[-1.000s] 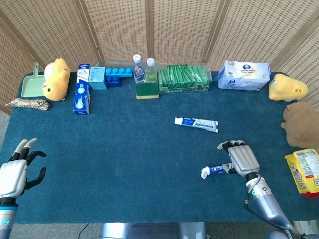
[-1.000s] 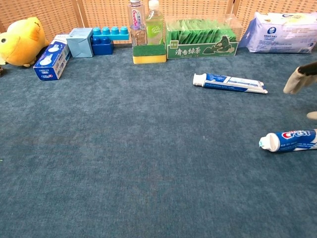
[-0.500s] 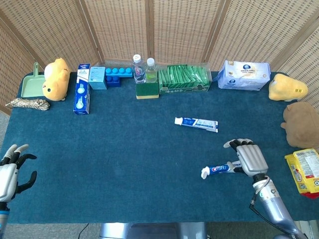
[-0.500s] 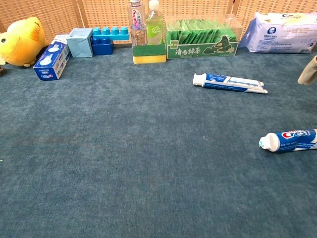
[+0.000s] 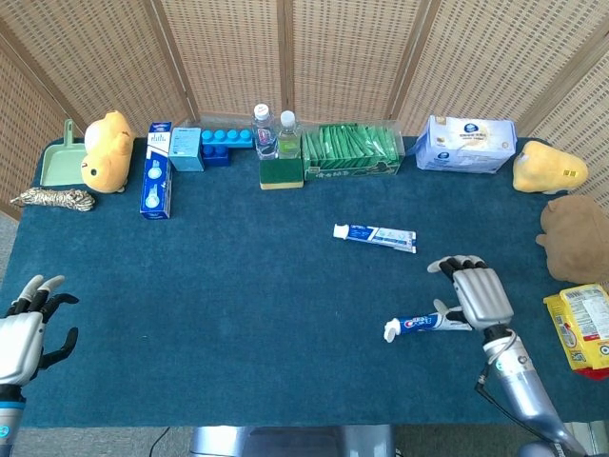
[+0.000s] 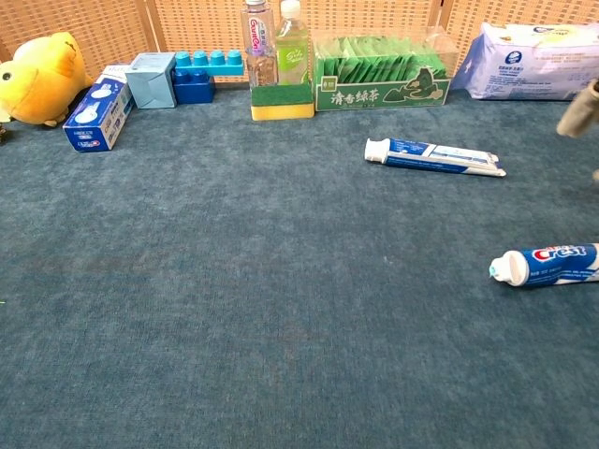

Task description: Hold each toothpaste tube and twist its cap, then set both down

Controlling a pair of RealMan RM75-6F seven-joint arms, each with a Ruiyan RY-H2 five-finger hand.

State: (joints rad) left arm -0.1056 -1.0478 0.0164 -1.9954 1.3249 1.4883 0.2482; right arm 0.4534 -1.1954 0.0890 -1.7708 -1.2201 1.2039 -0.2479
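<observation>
A white-and-blue toothpaste tube (image 5: 374,236) (image 6: 433,155) lies flat near the table's middle, cap pointing left. A blue Crest tube (image 5: 417,324) (image 6: 547,265) lies nearer the front right, white cap to the left. My right hand (image 5: 479,295) hovers over that tube's tail end with fingers apart and holds nothing. In the chest view only a fingertip (image 6: 578,116) shows at the right edge, well above the tube. At the front-left corner my left hand (image 5: 24,328) has its fingers spread, empty, and is absent from the chest view.
Along the back stand a green dustpan (image 5: 57,164), yellow plush (image 5: 107,150), light bulb box (image 5: 157,183), blue blocks (image 5: 221,145), two bottles (image 5: 274,131), a sponge (image 5: 282,173), green packets (image 5: 350,150) and tissues (image 5: 466,145). Plush toys (image 5: 574,238) and a snack bag (image 5: 580,328) sit at the right.
My right hand has drifted right and lifted off the Crest tube, which has stayed in place. The left hand shifted slightly near the front-left corner.
</observation>
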